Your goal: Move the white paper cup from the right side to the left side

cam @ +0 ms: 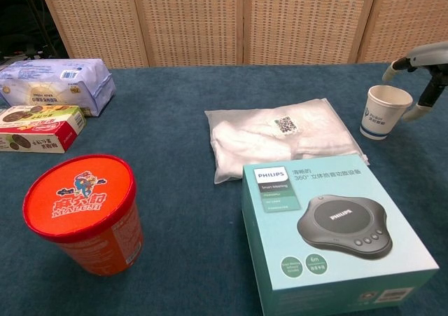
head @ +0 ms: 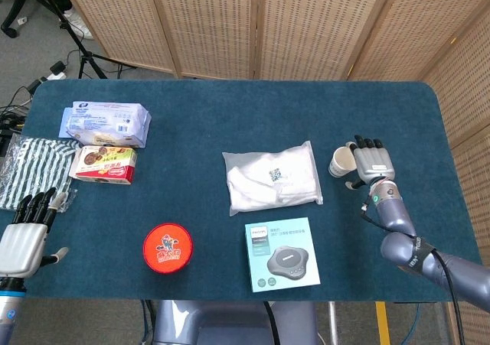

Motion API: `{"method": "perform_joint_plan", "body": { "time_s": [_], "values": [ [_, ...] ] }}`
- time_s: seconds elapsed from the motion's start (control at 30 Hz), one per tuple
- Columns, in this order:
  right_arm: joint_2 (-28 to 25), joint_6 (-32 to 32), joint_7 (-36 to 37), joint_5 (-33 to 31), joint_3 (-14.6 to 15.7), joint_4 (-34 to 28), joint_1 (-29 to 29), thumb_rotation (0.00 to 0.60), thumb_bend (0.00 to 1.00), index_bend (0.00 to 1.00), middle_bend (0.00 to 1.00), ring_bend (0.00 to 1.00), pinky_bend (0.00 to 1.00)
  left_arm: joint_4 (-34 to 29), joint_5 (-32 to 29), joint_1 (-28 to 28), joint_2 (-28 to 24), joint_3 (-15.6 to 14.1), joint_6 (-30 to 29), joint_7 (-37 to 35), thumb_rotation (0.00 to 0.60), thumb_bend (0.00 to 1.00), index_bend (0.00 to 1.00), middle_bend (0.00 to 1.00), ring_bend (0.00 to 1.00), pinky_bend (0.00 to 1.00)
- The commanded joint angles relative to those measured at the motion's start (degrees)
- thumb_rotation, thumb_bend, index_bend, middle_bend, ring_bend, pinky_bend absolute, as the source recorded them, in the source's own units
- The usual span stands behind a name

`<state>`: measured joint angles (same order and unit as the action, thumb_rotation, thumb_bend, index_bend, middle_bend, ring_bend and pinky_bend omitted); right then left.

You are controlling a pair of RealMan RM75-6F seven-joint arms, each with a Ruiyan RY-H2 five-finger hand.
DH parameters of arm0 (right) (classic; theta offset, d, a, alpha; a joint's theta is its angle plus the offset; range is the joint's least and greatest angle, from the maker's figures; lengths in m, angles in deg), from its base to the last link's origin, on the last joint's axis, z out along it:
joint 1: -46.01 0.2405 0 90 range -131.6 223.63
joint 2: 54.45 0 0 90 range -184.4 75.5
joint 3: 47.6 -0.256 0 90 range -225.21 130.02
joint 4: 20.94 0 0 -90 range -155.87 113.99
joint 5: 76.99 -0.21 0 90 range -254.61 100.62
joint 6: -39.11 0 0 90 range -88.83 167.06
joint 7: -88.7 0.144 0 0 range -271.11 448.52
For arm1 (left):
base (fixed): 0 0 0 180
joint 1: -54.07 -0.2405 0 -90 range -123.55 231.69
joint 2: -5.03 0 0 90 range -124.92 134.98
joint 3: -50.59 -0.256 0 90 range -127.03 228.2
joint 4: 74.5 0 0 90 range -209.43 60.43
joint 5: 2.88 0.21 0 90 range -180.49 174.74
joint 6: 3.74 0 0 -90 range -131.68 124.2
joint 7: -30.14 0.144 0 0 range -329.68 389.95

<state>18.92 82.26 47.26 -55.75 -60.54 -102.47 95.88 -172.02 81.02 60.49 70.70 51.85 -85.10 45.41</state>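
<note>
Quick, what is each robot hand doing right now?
Left hand: open, holding nothing.
Right hand: open beside the white paper cup, not gripping it.

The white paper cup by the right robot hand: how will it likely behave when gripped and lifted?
The white paper cup looks thin-walled and open-topped, so its rim would probably dent under a tight squeeze. No contents are visible, so it is likely very light and may slide or tip if the right robot hand nudges it. It stands upright on the blue table.
</note>
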Motion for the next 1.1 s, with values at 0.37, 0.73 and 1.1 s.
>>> {"method": "perform_joint_plan", "body": {
  "time_s": [0.37, 0.73, 1.1],
  "values": [
    [1.1, -0.1, 1.8, -1.0, 2.6, 1.8, 3.5, 0.6, 0.26, 0.13, 0.0, 0.0, 0.0, 0.0, -0.4, 0.3, 0.1, -0.1, 0.5, 0.1, 0.6, 0.03, 0.0, 0.0, 0.0, 0.0],
    [2.6, -1.6, 3.6, -2.6, 4.7, 6.2, 5.1, 0.6, 0.26, 0.13, 0.0, 0.0, 0.0, 0.1, -0.7, 0.5, 0.2, -0.3, 0.9, 0.4, 0.6, 0.03, 0.0, 0.0, 0.0, 0.0],
    [4.0, -2.3, 5.7, -1.9, 5.8, 9.1, 5.4, 0.6, 0.29, 0.24, 0.0, 0.0, 0.0, 0.1, -0.8, 0.6, 0.3, -0.4, 1.0, 0.6, 0.6, 0.03, 0.0, 0.0, 0.0, 0.0]
  ]
}}
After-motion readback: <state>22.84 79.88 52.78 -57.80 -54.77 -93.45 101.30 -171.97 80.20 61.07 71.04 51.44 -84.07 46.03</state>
